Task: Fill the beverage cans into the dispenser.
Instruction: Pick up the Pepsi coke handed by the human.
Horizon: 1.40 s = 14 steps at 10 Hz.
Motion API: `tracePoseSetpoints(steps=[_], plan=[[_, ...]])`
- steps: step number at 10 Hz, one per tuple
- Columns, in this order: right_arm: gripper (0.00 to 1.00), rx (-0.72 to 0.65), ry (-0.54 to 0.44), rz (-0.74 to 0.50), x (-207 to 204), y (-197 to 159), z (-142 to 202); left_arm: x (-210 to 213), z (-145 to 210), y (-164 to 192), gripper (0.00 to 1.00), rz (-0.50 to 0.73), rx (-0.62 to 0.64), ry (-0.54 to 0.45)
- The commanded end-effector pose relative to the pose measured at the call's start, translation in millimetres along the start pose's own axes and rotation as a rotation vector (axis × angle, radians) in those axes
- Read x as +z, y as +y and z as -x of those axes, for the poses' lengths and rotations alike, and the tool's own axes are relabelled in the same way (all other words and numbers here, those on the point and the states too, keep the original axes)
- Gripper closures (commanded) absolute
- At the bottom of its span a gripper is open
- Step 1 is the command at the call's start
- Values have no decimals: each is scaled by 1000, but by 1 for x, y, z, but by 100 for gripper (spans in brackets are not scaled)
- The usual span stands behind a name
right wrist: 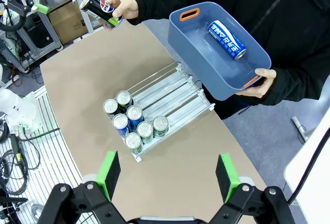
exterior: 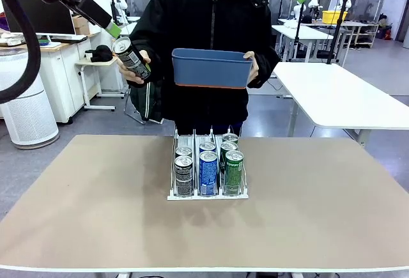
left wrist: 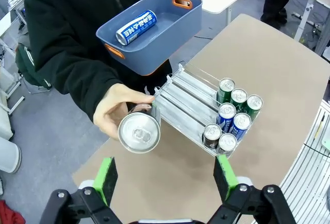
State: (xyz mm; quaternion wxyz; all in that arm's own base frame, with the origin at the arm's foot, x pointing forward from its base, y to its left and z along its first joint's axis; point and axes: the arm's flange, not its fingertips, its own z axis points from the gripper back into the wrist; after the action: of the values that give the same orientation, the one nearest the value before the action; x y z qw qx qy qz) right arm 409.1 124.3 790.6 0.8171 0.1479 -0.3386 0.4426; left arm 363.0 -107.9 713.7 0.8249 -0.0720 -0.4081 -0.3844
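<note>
A low white wire-divided dispenser sits mid-worktop. Seven slim metal beverage cans stand upright, crowded at its near end: two black-and-silver, two blue, three green. The lanes behind them are bare, likely left free for loading.

Beyond the dispenser a person stands, one hand offering a tilted black-and-silver can. It sits just below the left end effector, whose green-padded fingers are spread wide and empty, so this looks like a handover. The other hand holds a blue rectangular plastic bin above the dispenser's far end, with one blue can lying in it.

The right end effector hovers high and well to the right of the dispenser, fingers apart, holding nothing.

The worktop is plain matte tan. Behind the dispenser is grey floor with white tables.
</note>
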Motion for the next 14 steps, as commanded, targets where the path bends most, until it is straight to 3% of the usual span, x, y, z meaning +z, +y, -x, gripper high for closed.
tracePoseSetpoints(steps=[1,5,6,10,14], plan=[[1,-6,-10,-3,0,-1,0,-13,-3,5,0,59,-3,-23],[1,-6,-10,-3,0,-1,0,-16,-7,6,0,114,-27,-26],[1,-6,-10,-3,0,-1,0,-26,-5,5,0,47,-4,11],[1,-6,-10,-3,0,-1,0,-26,-3,13,0,76,-4,31],[1,-6,-10,-3,0,-1,0,-45,2,32,0,10,9,53]])
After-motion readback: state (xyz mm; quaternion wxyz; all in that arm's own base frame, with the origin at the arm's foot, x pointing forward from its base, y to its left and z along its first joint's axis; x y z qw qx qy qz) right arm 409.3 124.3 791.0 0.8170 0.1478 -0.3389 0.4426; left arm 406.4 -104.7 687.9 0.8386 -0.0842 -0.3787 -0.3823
